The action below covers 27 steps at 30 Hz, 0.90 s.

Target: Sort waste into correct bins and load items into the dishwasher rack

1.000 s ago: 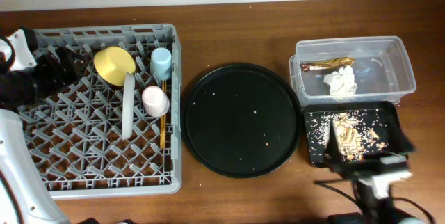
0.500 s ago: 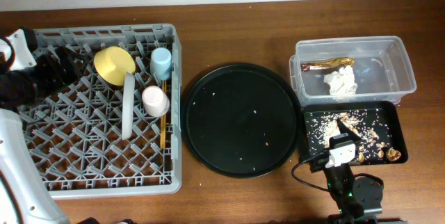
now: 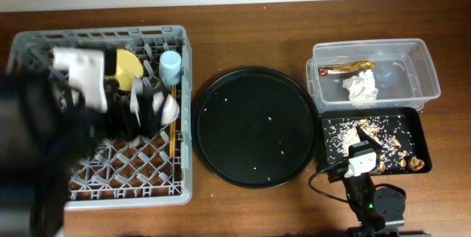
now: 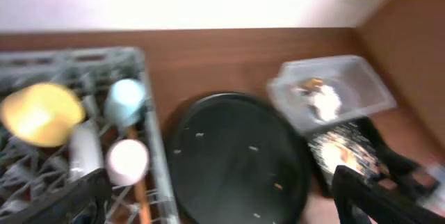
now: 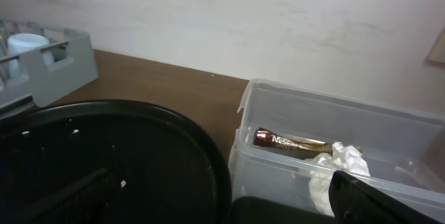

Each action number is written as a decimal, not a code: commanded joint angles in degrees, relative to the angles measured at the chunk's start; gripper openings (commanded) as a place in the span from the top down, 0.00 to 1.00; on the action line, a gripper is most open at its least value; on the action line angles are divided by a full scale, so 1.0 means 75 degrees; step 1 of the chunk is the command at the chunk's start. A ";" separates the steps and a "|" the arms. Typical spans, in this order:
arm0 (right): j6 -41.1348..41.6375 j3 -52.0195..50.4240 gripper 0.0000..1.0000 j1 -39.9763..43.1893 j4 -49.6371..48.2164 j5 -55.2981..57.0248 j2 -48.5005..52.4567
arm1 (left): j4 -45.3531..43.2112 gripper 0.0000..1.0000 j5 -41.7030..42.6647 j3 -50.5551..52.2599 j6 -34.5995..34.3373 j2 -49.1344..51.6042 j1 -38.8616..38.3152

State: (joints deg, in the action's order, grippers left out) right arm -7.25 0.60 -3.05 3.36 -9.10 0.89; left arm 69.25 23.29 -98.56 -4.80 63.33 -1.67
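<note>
Swung the left gripper (image 4: 215, 200) further right over the rack (image 3: 132, 193), bowl (image 3: 131, 70) and pink cup (image 3: 171, 106) now just ahead of the jaws. Lowered the right gripper (image 5: 222, 200) over the tray (image 3: 421, 130).

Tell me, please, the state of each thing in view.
Dishwasher rack, loaded.
Yellow bowl, in rack.
Light blue cup, in rack.
Pink cup, in rack.
Chopsticks, in rack.
Clear tub, holds wrapper and tissue.
Black tray, holds food scraps.
Round tray, only crumbs.
Left pincer, open, empty.
Right pincer, open, empty.
</note>
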 commanded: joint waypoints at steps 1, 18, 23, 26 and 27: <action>0.0085 -0.0038 0.01 0.0015 0.0041 -0.0020 -0.0026 | 0.0032 0.00 -0.0085 0.0994 -0.0044 -0.2011 -0.0688; 0.0085 -0.0038 0.01 0.0015 0.0041 -0.0020 -0.0026 | -1.1774 0.00 -0.2911 1.2657 0.0154 -0.8405 -0.0705; 0.0085 -0.0038 0.01 0.0015 0.0041 -0.0020 -0.0026 | -0.8530 0.00 -0.2935 1.3070 0.0216 -0.8408 -0.0431; 0.0085 -0.0038 0.01 0.0015 0.0044 -0.0020 -0.0026 | -0.8594 0.00 -0.3022 1.3073 0.0854 -0.8408 -0.0425; 0.0085 -0.0038 0.01 0.0015 0.0044 -0.0020 -0.0026 | -0.8600 0.00 -0.2967 1.3073 0.0848 -0.8408 -0.0300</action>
State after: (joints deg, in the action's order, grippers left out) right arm -7.22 0.62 -3.05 3.40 -9.13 0.95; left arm 4.58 1.23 -0.80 -0.97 0.69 -5.21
